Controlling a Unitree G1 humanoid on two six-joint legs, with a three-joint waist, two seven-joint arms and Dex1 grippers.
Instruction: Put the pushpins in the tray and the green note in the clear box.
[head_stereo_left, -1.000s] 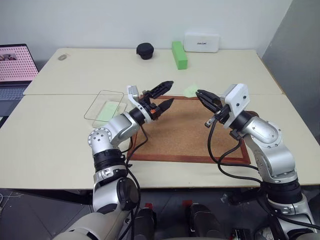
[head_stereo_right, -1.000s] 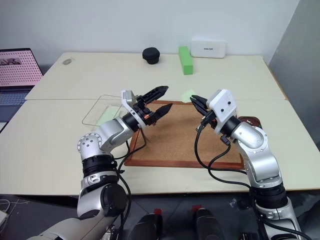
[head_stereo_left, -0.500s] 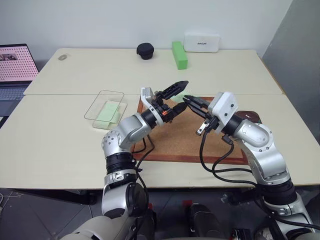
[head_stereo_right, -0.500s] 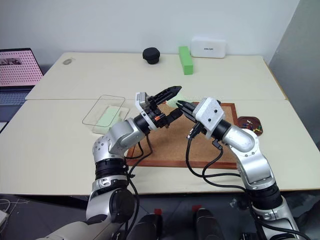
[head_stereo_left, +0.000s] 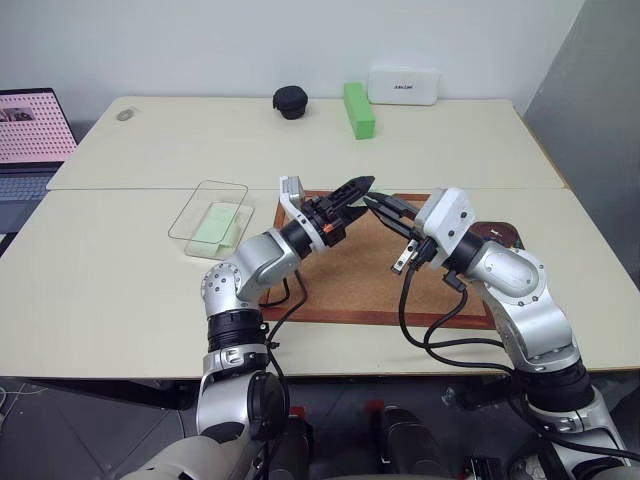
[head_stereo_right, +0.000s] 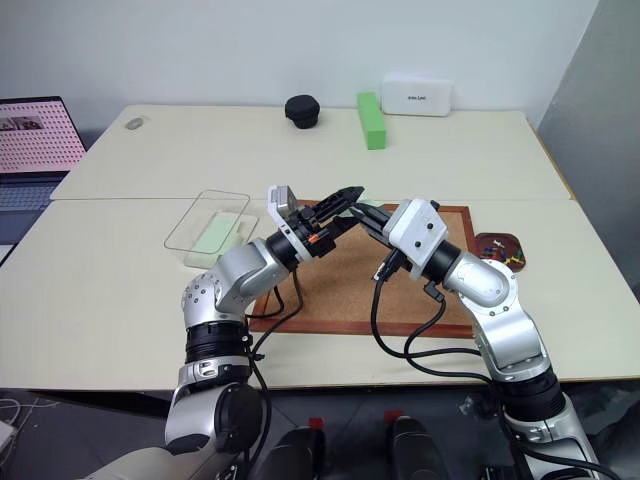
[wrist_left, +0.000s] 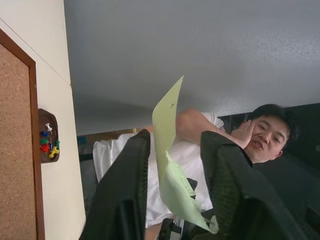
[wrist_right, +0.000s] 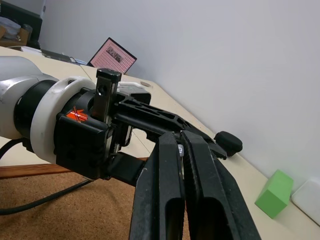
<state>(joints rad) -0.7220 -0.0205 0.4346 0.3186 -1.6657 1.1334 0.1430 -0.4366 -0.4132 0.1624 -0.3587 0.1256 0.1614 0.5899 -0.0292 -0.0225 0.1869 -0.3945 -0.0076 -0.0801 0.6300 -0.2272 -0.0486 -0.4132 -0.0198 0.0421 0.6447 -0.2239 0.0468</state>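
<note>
Reader: Grippers first. Where are they, and in what state?

Robot: Both meet tip to tip above the far edge of the corkboard (head_stereo_left: 350, 280). My left gripper (head_stereo_left: 362, 188) has its fingers (wrist_left: 125, 190) apart, and the green note (wrist_left: 167, 145) stands edge-on between them, creased toward its lower end. I cannot tell whether the pads press it. My right gripper (wrist_right: 182, 137) has its fingers closed together. Whether paper is caught between them is hidden.

Reader: Is the note visible from the head?

Robot: Hardly. The crossed fingertips cover it there, and its lower end is curled in the left wrist view.

Reader: And the containers?

Robot: The clear box (head_stereo_left: 205, 185) lies just off the corkboard's left side and contains a pale green slip (head_stereo_left: 215, 222). The tray (head_stereo_right: 497, 247) sits off the corkboard's right side, partly masked by my right arm. The pushpins (wrist_left: 48, 145) lie in it as a small coloured cluster, too small to count.

Reader: Anything behind the note?

Robot: A person (wrist_left: 107, 155), partly hidden by my left fingers.
</note>
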